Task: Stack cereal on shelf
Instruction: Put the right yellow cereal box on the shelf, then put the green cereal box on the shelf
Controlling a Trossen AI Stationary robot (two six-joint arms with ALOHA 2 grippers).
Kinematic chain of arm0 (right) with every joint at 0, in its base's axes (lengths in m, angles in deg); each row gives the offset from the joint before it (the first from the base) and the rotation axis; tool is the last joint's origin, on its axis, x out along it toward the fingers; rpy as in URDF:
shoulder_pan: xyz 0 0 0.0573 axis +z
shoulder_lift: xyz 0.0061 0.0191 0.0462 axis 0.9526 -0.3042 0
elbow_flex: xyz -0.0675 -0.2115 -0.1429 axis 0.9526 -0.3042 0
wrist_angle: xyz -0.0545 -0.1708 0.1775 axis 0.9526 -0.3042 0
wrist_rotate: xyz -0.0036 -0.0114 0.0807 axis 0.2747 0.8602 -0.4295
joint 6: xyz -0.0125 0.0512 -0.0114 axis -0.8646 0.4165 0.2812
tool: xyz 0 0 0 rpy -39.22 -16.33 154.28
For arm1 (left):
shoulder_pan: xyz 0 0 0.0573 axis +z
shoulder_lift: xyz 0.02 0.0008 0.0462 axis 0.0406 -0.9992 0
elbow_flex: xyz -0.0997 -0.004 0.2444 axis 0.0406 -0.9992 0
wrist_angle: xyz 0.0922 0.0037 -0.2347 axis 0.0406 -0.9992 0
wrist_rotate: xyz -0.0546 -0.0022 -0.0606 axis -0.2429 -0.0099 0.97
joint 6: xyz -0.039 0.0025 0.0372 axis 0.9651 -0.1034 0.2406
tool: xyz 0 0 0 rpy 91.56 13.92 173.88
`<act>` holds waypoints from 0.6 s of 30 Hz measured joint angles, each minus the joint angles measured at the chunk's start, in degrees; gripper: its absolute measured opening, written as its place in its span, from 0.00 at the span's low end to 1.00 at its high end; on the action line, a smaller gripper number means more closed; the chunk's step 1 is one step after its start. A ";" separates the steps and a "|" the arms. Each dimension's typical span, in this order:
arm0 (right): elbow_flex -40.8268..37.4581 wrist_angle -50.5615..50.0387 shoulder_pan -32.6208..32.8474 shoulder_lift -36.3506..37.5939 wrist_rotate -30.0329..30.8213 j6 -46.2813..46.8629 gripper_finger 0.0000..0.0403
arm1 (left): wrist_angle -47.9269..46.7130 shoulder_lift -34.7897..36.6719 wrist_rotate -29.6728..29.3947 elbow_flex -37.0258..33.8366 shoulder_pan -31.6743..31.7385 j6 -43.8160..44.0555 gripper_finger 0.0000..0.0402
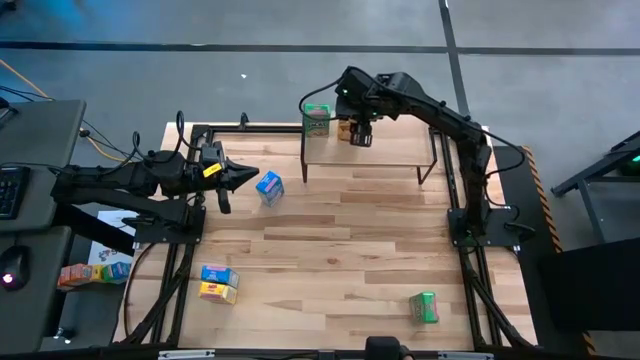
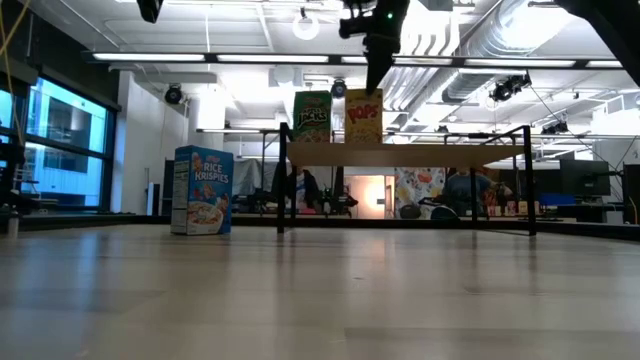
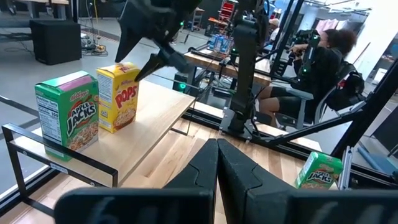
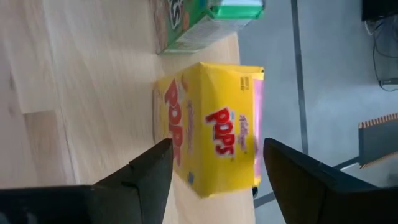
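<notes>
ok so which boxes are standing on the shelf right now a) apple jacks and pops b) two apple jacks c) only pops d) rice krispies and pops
a: the green Apple Jacks box and the yellow Pops box stand upright side by side on the shelf, while the blue Rice Krispies box stands on the tabletop.

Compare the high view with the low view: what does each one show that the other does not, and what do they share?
Only the high view shows the left claw, shut, the stacked blue and yellow boxes and the green box near the table's front.

Only the low view shows the printed fronts and the room behind.

Both show the shelf with the Apple Jacks box and Pops box, the Rice Krispies box, and the right claw above the Pops box.
</notes>
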 joint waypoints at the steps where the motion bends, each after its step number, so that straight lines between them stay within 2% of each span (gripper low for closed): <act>1: 0.00 -0.12 -0.02 0.49 -0.26 0.15 0.56 | 0.02 0.00 0.00 0.00 0.00 -0.04 0.00; 5: 0.04 -0.54 -0.02 2.46 -0.33 2.15 0.56 | -0.12 0.26 0.04 -0.02 0.00 -2.11 0.00; 9: 0.04 -1.37 0.15 5.02 -1.55 8.58 0.56 | -0.15 1.70 0.72 -0.02 0.02 -2.98 0.00; 15: -0.07 -4.37 0.80 8.64 -15.26 21.74 0.56 | -2.62 7.79 8.08 -0.04 0.00 -3.05 0.00; 18: -0.83 -5.41 3.46 10.03 -17.22 25.56 0.56 | -4.45 11.57 10.52 -0.04 0.00 -3.05 0.00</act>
